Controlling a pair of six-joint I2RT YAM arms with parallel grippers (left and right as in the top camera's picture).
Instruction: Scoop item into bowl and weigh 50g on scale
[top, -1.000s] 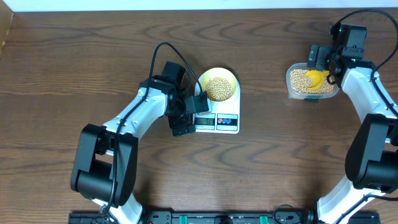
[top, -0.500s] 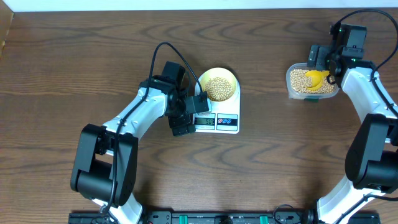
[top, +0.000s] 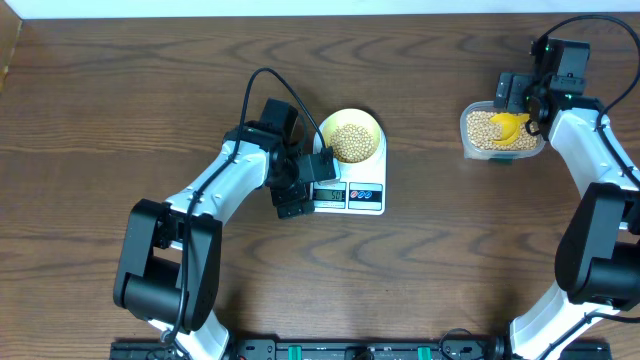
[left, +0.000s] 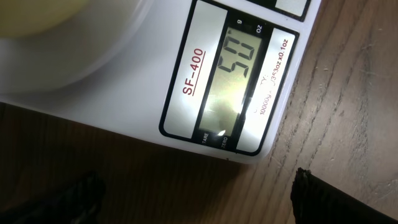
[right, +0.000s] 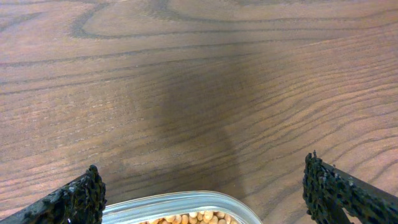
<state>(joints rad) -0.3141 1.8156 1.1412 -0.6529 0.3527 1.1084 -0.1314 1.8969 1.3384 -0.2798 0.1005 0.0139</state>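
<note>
Scale (top: 349, 192) stands near the centre of the worktop (top: 120, 90), with its display (left: 239, 87) on the 6 o'clock edge. Bowl (top: 350, 135) sits on the scale's 12 o'clock end and carries a mound of beans (top: 351, 143).

Left arm (top: 225, 175) reaches in from 8 o'clock. The left jaws are at the scale's 9 o'clock side, level with the display. They are spread wide and hold nothing. Both dark fingertips (left: 68, 199) show at the lower corners of the left wrist view, with the lit display between them. The digits appear to read 50, partly washed out by glare.

Clear tub (top: 502, 132) lies at 2 o'clock on the worktop, well apart from the scale. It holds more beans and a yellow scoop (top: 510, 125), which rests in it.

Right arm (top: 590, 150) comes up along the 3 o'clock edge. The right jaws hang over the tub's 2 o'clock side, spread and empty. Their fingertips (right: 74, 199) flank the tub rim in the right wrist view.
</note>
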